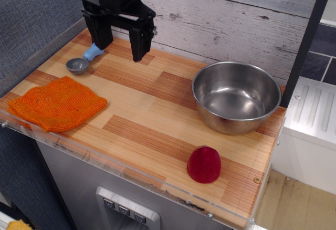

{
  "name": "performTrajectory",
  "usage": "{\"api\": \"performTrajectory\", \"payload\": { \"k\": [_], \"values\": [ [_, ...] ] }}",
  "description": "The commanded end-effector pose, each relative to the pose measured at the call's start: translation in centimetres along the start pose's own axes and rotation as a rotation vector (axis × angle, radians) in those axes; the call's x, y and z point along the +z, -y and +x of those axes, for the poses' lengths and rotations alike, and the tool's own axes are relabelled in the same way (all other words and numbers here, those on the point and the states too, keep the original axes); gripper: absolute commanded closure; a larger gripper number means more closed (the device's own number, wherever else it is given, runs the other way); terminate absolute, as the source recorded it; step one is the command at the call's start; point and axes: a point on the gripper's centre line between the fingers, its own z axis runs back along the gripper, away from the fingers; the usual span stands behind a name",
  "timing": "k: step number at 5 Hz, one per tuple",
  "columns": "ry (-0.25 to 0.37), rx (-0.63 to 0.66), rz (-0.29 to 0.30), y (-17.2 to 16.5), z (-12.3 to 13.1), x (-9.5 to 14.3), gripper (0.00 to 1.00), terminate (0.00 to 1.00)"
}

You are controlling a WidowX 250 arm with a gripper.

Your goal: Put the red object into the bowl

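The red object [204,164] is a small dark red dome standing near the front right edge of the wooden counter. The shiny steel bowl [236,96] stands empty behind it, at the right. My black gripper [121,51] hangs above the back left of the counter, far from both. Its two fingers [139,45] are spread wide apart with nothing between them.
A flat orange knitted cloth [58,104] lies at the front left. A small grey scoop with a light blue handle [83,61] lies just left of the gripper. A grey wall runs along the left, a wood-plank wall behind. A clear lip edges the counter front.
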Motion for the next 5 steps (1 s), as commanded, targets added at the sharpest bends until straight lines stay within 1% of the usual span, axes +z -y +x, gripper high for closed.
{"api": "performTrajectory", "payload": {
  "k": [1, 2, 3, 5],
  "values": [
    [0.085, -0.118, 0.005, 7.1, -0.5, 0.0, 0.00, 0.00],
    [0.097, -0.228, 0.000, 11.3, -1.2, -0.6, 0.00, 0.00],
    [0.082, -0.293, -0.007, 13.6, -2.0, -1.4, 0.00, 0.00],
    [0.031, -0.310, -0.028, 13.7, -3.8, -3.8, 0.00, 0.00]
  ]
}}
